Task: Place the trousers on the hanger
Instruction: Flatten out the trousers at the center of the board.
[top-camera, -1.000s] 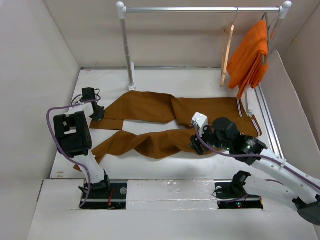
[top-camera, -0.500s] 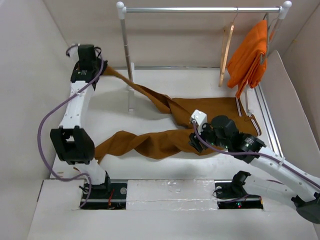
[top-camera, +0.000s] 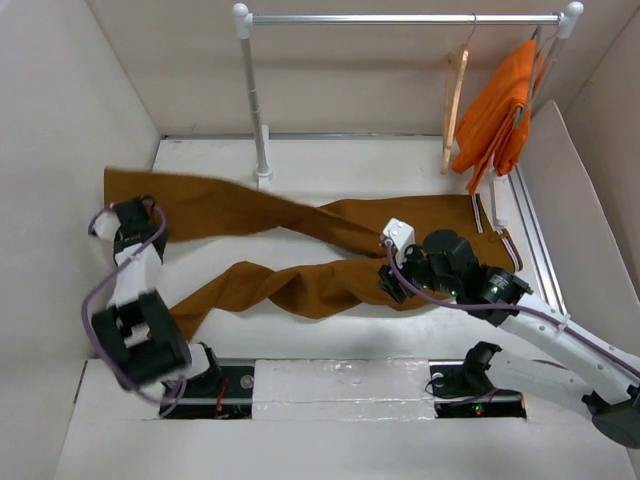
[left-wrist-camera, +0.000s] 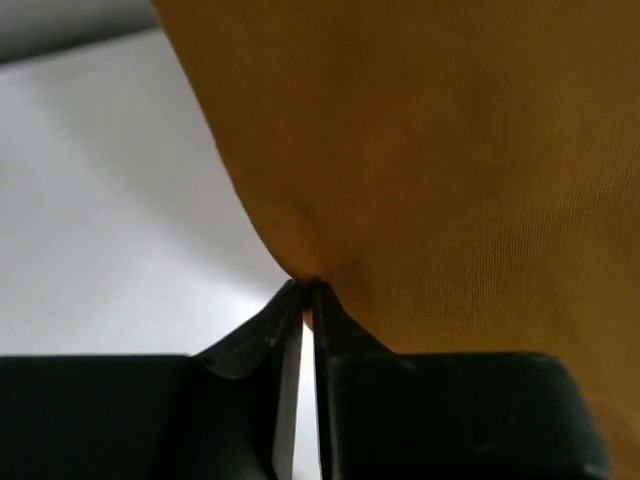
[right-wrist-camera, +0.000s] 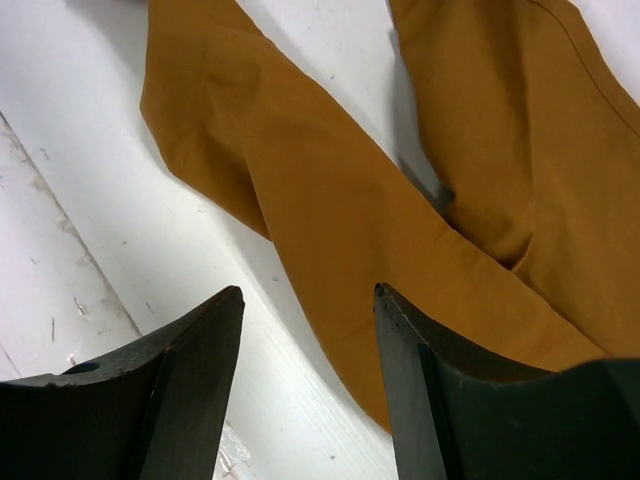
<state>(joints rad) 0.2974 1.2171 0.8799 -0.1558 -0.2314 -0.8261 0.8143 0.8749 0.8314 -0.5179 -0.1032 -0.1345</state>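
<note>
Step — we judge leg-gathering | left gripper (left-wrist-camera: 306, 292): jaws pinched on one leg of the trousers (top-camera: 290, 285), sprawled across the bench (top-camera: 400, 165) mid-frame | right gripper (right-wrist-camera: 308, 295): jaws parted, empty, over the other leg | hanger (top-camera: 455, 100) upper right | next — legs must be doubled for threading.

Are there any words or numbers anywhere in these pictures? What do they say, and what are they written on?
None: no view shows any words, numbers, brands or signs.
The trousers, the hanger, the orange garment, the clothes rail and the table all look plain, with no label to read.
</note>
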